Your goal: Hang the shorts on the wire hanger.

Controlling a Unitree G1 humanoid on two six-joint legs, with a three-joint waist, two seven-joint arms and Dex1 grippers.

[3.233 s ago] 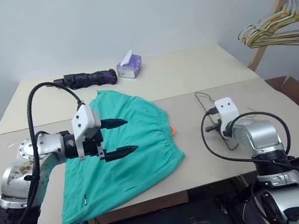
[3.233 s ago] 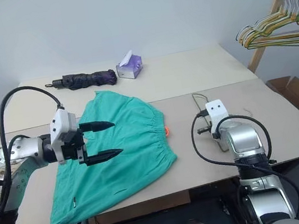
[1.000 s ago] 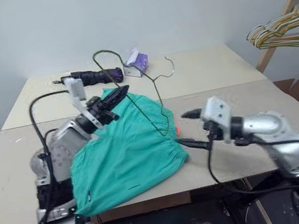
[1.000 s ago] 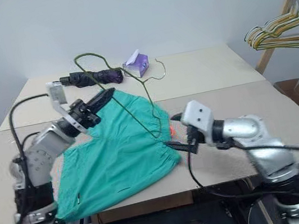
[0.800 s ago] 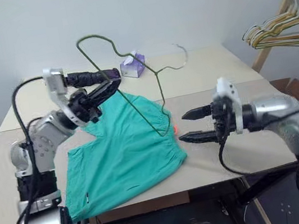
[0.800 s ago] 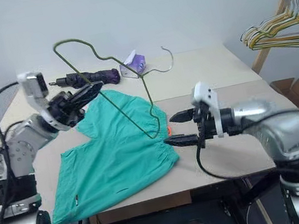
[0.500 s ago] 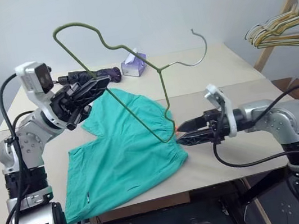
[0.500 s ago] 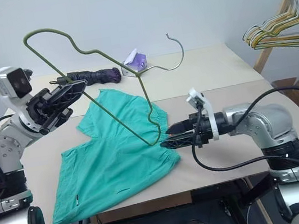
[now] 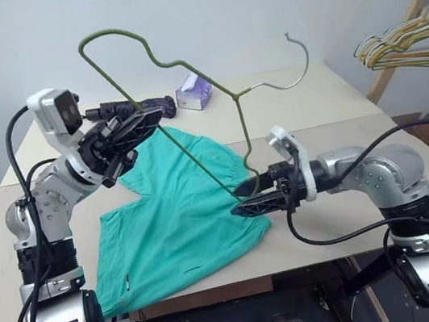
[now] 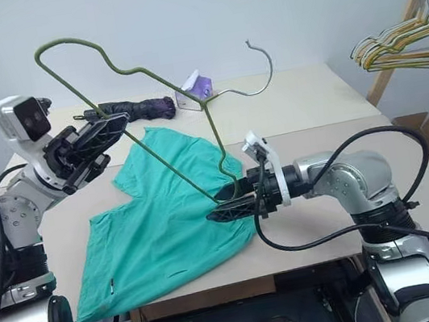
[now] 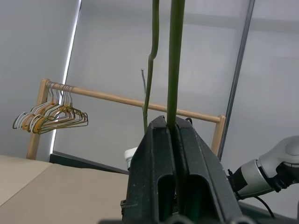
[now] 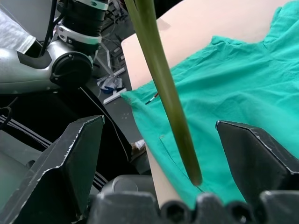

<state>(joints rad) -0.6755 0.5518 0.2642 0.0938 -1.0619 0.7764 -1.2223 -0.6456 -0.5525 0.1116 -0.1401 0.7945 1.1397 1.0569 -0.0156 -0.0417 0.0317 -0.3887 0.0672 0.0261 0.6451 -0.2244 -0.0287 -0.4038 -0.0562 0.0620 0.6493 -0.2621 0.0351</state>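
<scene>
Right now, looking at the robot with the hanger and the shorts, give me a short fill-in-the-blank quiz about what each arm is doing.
1. The wire hanger is clamped in the ____ gripper.
2. The right gripper has its jaws ____, one on each side of the hanger's wire.
3. The shorts lie flat on the ____.
4. The hanger's hook points away from the ____ gripper.

Missing words: left; open; table; left

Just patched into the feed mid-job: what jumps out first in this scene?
The wire hanger held up over the table, clamped in the shut left gripper, its hook pointing to the right. Below it the teal shorts lie flat on the table, with the open right gripper at their waistband edge, straddling the hanger's lower wire. A rack of hangers stands at the far right.
</scene>
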